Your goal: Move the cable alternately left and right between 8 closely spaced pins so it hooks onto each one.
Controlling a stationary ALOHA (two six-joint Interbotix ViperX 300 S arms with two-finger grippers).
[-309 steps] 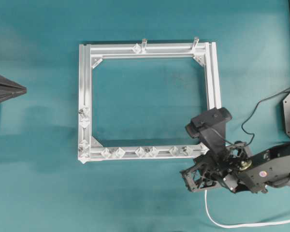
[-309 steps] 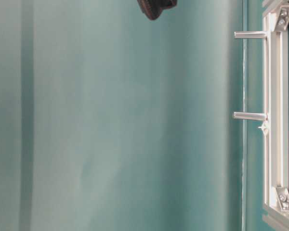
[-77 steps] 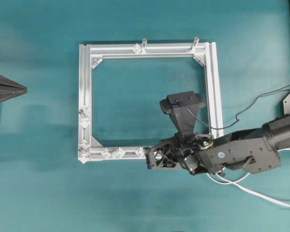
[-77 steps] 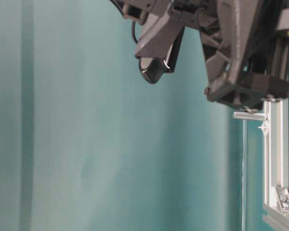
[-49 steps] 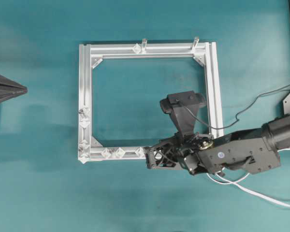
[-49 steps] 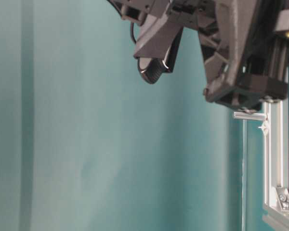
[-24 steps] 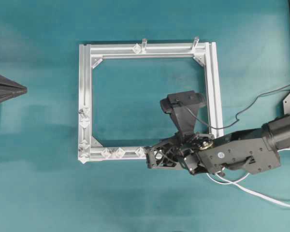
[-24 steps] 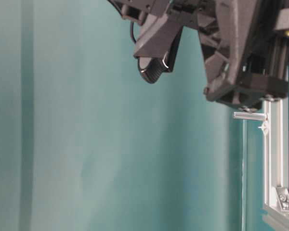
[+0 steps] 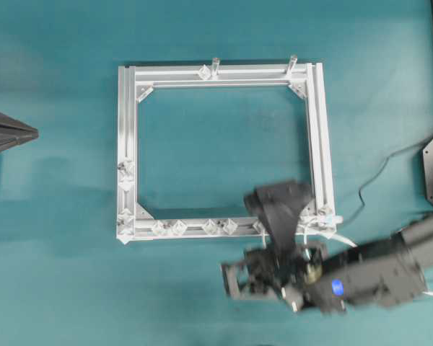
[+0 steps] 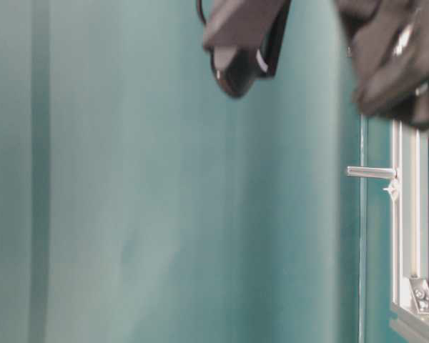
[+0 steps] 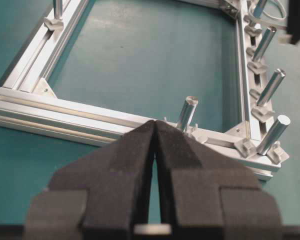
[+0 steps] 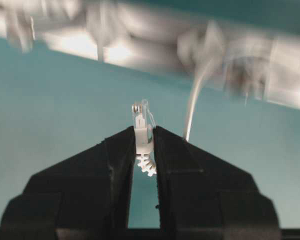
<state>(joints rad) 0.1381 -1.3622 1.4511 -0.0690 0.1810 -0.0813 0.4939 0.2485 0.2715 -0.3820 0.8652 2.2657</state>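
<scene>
The right arm (image 9: 375, 277) is matte black, with a blue round sticker (image 9: 337, 287) and a thin black wire (image 9: 379, 176).

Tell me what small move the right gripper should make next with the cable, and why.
Probably carry the plug back up toward the bottom rail, past the next pin. The right gripper is shut on the cable just behind its clear plug and sits below the frame, while the cable is looped only near the frame's bottom-right corner. The other bottom-rail pins look bare.
</scene>
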